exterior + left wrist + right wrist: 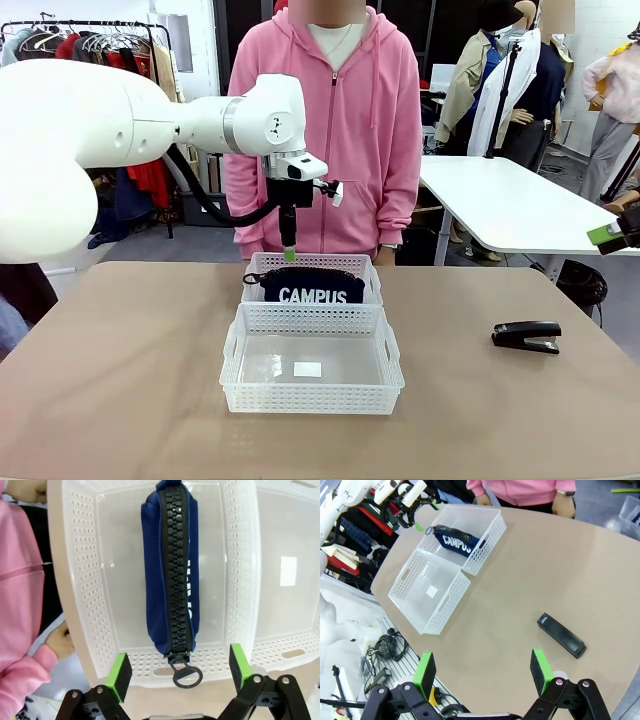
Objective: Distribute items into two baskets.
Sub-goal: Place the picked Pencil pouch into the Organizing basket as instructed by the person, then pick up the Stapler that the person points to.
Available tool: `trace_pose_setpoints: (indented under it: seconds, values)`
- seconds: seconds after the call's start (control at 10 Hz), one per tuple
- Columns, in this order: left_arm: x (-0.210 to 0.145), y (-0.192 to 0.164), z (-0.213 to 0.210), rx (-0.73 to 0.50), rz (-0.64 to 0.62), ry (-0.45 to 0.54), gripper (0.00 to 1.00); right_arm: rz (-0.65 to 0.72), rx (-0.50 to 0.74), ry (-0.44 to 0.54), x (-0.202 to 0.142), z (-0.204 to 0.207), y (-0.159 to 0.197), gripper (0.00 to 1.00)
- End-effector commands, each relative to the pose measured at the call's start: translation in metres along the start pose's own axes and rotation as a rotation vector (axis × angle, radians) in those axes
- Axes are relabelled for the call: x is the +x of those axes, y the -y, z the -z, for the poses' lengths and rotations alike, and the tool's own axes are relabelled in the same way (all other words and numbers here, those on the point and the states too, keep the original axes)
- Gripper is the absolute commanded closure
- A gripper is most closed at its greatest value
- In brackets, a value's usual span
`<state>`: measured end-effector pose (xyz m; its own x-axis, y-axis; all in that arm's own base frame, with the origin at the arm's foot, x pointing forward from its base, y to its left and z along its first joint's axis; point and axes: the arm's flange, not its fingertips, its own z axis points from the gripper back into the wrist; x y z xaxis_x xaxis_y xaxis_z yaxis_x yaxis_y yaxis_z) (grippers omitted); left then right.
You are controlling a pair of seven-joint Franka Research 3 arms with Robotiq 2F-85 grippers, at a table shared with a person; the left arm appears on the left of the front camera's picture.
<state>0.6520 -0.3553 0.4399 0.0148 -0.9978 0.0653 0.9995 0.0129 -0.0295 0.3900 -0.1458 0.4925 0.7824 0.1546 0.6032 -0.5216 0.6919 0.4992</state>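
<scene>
across the table point(110, 400) the two baskets sit side by side at the middle, walls touching. the large basket point(310, 398) is nearer the robot, bare but for a white label point(307, 369) on its floor. the small basket point(258, 264) lies beyond it, close to the person point(330, 130) in a pink hoodie at the far edge.

the pouch point(313, 287) lies in the small basket, on its long edge with the zip uppermost and its pull ring point(186, 674) at one end wall. it looks soft and light, likely to sag if pinched at one end. a grip across its middle would suit, though it seems already placed.

the stapler point(527, 336) lies flat on bare table well to the robot's right, apart from both baskets. it is probably stiff, fairly dense and smooth-shelled, so a pinch across its narrow sides near mid-length looks safest.

the left gripper point(289, 255) hangs above the pouch's ring end, jaws spread wide and holding nothing. the right gripper point(482, 671) is well above the table with the stapler ahead of it, jaws equally wide and empty.

nothing lies between stapler and large basket. only that basket's wall must be cleared on the way in, and the left arm over the small basket crowds that side.
</scene>
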Motion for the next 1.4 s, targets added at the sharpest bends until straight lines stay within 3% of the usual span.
trace_pose_setpoints:
  seconds: [0.0,0.9,1.3]
  values:
    - [0.003,-0.003,0.001,0.008,0.003,0.001,0.0,-0.007,0.012,0.012,0.002,-0.001,-0.001,0.0]
    - [0.002,-0.001,0.005,-0.001,0.003,0.002,0.0,-0.007,0.012,0.012,0.002,-0.001,-0.001,0.0]
    - [-0.102,0.01,-0.051,-0.075,-0.303,0.103,0.0,-0.007,0.012,0.012,0.002,-0.001,-0.001,0.0]
